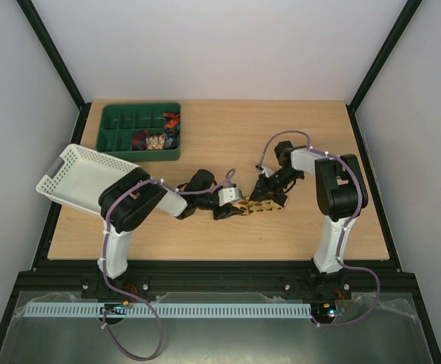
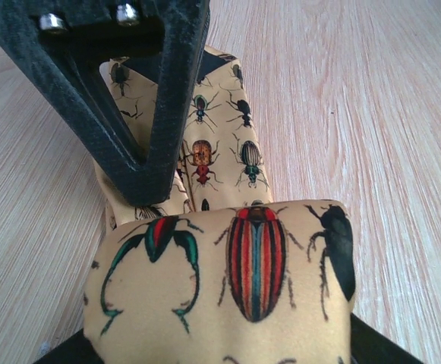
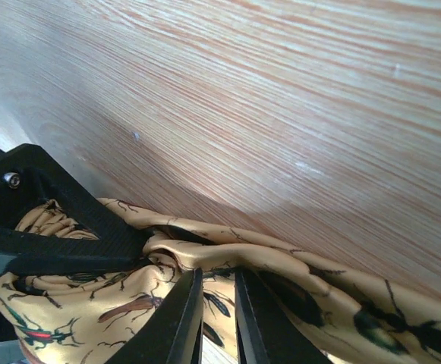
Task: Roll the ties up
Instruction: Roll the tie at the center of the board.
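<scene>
The tan-gold tie (image 1: 259,203), printed with beetles, lies bunched on the wooden table between both grippers. My left gripper (image 1: 231,206) holds its rolled end. In the left wrist view the roll (image 2: 228,280) fills the space between my fingers (image 2: 383,345), which show only as black corners. The strip runs away from it under the right gripper's finger (image 2: 140,163). My right gripper (image 1: 269,191) is shut on a fold of the tie (image 3: 311,265), its jaws nearly closed on the fabric in the right wrist view (image 3: 218,292).
A green compartment tray (image 1: 121,121) at the back left holds a few rolled ties (image 1: 158,140). A white slatted basket (image 1: 80,178) stands tilted at the left edge, next to the left arm. Purple cables loop along both arms.
</scene>
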Tool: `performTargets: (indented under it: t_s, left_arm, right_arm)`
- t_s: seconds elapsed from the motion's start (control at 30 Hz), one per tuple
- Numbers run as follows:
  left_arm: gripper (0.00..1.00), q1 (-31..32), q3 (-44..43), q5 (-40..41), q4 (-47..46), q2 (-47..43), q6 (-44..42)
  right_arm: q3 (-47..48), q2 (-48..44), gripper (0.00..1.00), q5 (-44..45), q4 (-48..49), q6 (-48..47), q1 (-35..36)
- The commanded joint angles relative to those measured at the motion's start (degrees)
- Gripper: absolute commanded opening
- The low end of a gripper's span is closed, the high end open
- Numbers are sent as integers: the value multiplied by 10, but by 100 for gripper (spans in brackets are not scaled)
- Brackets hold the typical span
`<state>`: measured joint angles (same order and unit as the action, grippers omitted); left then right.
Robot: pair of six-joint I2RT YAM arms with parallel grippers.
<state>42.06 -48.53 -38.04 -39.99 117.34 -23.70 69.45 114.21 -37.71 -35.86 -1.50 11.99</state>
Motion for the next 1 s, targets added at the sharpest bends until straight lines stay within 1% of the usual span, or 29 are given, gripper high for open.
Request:
performTargets:
  t_s: [0.0,0.17,0.23,0.33,0.5,0.6,0.7,0.83,0.9,0.97]
  left_arm:
    - [23,-8,10,-8,15,-21,53]
    - [24,-9,0,20,-57,-56,150]
    - [25,-7,-1,37,-70,-53,165]
    - [24,-4,9,53,-56,-37,131]
    - [23,-6,48,56,-2,-18,26]
    - [22,-6,52,60,25,-3,-2]
    - [22,-6,56,61,26,1,-5]
    - [22,-4,56,57,23,4,-2]
    - [22,-3,55,56,22,7,-2]
    - [22,-3,55,56,22,7,-4]
  right_arm:
    - [-49,25,13,97,3,-23,3]
    - [-62,23,12,140,8,-47,3]
    - [-62,23,12,146,7,-50,2]
    - [-60,22,12,151,5,-54,1]
    - [-41,7,14,139,-8,-63,-4]
    - [-12,-16,19,94,-44,-68,-12]
    - [14,-45,28,58,-77,-64,-28]
    - [23,-51,46,76,-93,-61,-37]
    - [19,-43,49,88,-84,-58,-36]
    - [22,-32,51,81,-78,-53,-36]
